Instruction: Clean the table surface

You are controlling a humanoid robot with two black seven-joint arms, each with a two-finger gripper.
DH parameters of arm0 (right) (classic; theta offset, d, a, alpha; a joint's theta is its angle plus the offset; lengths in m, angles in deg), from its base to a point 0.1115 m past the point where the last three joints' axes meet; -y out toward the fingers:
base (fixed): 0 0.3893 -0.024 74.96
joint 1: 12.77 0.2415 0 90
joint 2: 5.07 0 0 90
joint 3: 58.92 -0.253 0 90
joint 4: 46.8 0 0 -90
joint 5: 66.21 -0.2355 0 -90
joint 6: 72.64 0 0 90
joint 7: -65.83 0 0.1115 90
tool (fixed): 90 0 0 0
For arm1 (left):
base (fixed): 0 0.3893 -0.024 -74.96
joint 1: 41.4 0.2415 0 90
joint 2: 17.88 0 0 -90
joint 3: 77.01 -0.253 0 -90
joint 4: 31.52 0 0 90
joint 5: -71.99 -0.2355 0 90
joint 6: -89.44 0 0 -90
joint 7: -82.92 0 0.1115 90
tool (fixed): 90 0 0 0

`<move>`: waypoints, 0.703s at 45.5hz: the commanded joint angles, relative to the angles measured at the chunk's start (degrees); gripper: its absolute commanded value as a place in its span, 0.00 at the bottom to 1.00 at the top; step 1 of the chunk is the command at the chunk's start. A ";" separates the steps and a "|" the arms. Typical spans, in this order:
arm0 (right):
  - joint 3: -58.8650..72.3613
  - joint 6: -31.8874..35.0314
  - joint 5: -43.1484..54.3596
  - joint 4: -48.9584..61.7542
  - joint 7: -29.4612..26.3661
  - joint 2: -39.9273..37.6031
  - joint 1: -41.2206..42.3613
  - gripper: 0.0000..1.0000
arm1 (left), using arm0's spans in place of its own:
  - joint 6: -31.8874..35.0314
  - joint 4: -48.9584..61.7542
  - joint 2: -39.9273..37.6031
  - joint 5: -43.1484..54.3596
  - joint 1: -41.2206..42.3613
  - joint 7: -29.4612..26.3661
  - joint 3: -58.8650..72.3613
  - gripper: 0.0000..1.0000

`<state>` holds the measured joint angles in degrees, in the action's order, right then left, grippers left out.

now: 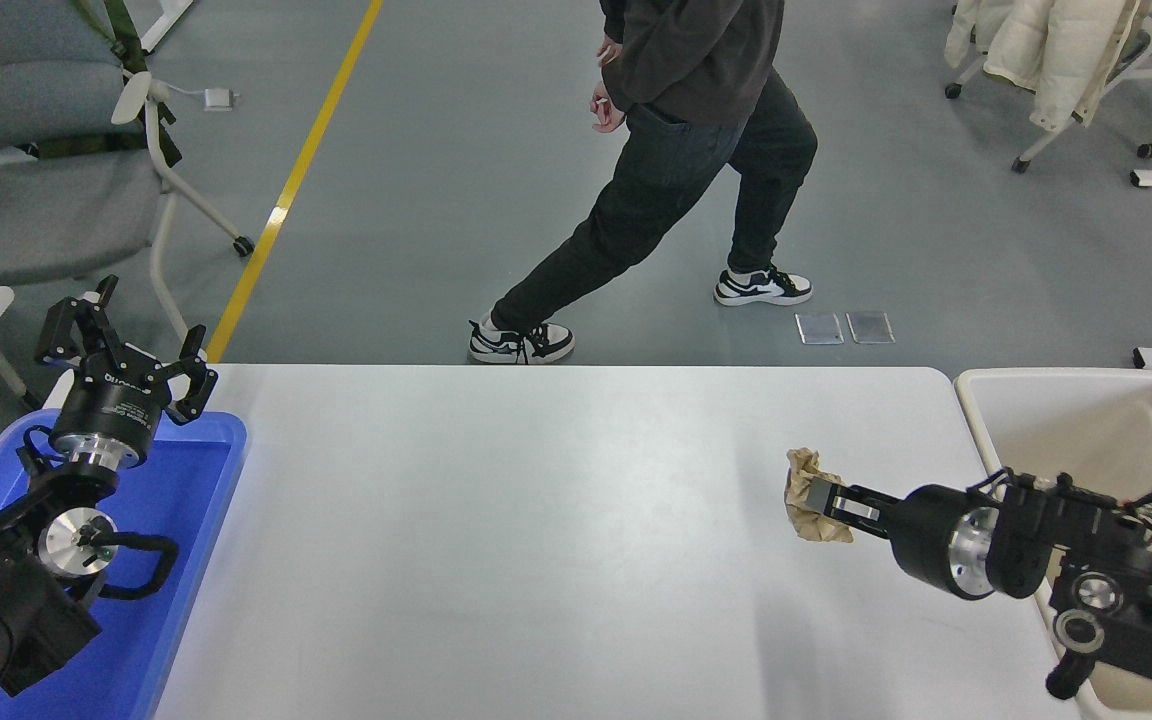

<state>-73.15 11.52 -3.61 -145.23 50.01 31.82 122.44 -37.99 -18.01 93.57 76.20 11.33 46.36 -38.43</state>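
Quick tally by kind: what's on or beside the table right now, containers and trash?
Blue tray: 1
Beige bin: 1
Crumpled brown paper, held in the right gripper: 1
Total: 3

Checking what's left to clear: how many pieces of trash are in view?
1: a crumpled brown paper wad, held in the right gripper above the table surface, near the beige bin.
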 commanded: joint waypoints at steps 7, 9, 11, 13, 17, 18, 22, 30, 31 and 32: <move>-9.94 8.21 -9.25 -1.57 -0.09 -7.53 5.76 0.00 | 0.00 0.03 0.00 0.00 0.00 0.00 0.00 1.00; -10.55 8.48 -9.34 -1.57 -0.09 -7.97 6.20 0.00 | 0.00 -0.06 0.00 0.00 0.00 0.00 0.00 1.00; -10.99 8.74 -9.34 -1.57 0.00 -8.41 6.73 0.00 | 0.00 0.03 0.00 0.00 0.00 0.00 0.00 1.00; -11.34 8.92 -9.43 -1.57 0.09 -8.93 6.99 0.00 | 0.00 0.03 0.00 0.00 0.00 0.00 0.00 1.00; -11.52 8.92 -9.34 -1.57 0.18 -9.46 7.08 0.00 | 0.00 0.02 0.00 0.00 0.00 0.00 0.00 1.00; -11.52 8.92 -9.34 -1.57 0.26 -9.64 7.08 0.00 | 0.00 0.03 0.00 0.00 0.00 0.00 0.00 1.00; -11.43 8.92 -9.25 -1.15 0.44 -9.90 6.65 0.00 | 0.00 0.03 0.00 0.00 0.00 0.00 0.00 1.00; -12.31 8.04 -9.34 1.22 2.19 -11.57 4.63 0.00 | 0.00 0.03 0.00 0.00 0.00 0.00 0.00 1.00; -13.01 8.04 -9.34 1.74 2.55 -11.75 4.19 0.00 | 0.00 -0.06 0.00 0.00 0.00 0.00 0.00 1.00; -13.97 8.04 -9.34 2.36 2.81 -11.92 3.57 0.00 | 0.00 -0.06 0.00 0.00 0.00 0.00 0.00 1.00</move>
<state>-84.09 19.75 -12.51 -145.60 50.73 22.07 128.29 -37.99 -18.02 93.57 76.21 11.34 46.36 -38.43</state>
